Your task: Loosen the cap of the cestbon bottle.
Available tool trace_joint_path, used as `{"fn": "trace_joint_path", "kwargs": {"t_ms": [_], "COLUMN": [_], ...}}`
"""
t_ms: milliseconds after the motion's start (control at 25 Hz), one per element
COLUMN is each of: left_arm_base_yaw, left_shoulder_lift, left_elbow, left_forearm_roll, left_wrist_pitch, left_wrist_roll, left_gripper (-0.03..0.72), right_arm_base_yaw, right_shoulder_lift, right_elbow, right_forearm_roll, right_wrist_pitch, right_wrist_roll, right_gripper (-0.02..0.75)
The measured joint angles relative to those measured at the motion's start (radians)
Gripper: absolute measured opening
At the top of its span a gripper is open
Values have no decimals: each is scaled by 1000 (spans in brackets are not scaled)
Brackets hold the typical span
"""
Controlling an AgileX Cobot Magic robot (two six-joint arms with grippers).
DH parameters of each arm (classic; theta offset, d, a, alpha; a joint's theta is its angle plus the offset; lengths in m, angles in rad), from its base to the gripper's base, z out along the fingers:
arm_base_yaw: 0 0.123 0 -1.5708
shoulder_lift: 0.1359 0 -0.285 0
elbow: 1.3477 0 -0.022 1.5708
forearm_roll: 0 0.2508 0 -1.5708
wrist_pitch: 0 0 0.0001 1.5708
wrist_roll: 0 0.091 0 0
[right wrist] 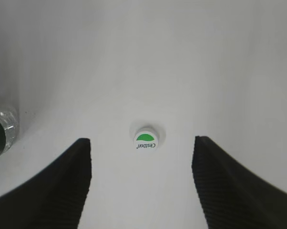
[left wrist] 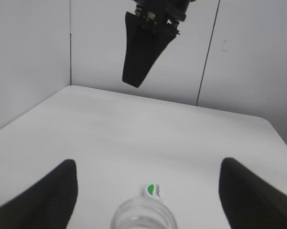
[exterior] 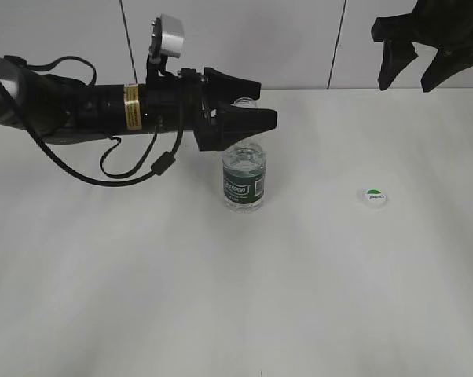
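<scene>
Tools (exterior: 240, 118) (exterior: 429, 67) gape wide, empty; cap (exterior: 373, 197) lies off the cestbon bottle (exterior: 244, 179).

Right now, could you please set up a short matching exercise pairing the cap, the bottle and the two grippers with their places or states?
Things:
1. cap
2. cestbon bottle
3. left gripper
4. right gripper

States:
A. open, raised high above the table
B. open, level with the bottle's neck
C. lying on the table by itself
D. standing upright, uncapped

Pairs: 1-C, 2-D, 3-B, 4-A
</scene>
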Motion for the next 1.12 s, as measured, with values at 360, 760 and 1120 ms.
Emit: {"fn": "trace_joint_path", "kwargs": {"t_ms": [360, 760, 1120], "left_arm_base_yaw": [47, 125, 211], "left_shoulder_lift": [-112, -310, -374], "left_elbow": [0, 0, 2], "left_forearm_roll": [-77, 76, 528], "left_wrist_pitch": [51, 621, 733], "left_wrist_roll": [-127, -614, -1102], "left_gripper": [554, 547, 543], "right_arm_base_yaw": [0, 30, 82], "right_shoulder_lift": [-50, -179, -362], "right_elbow": [-2, 6, 205], "right_forearm_roll": [0, -11, 5], "right_wrist_pitch": [2, 3, 4], "right_wrist_roll": [29, 34, 34], "right_gripper": [504, 504, 504]}}
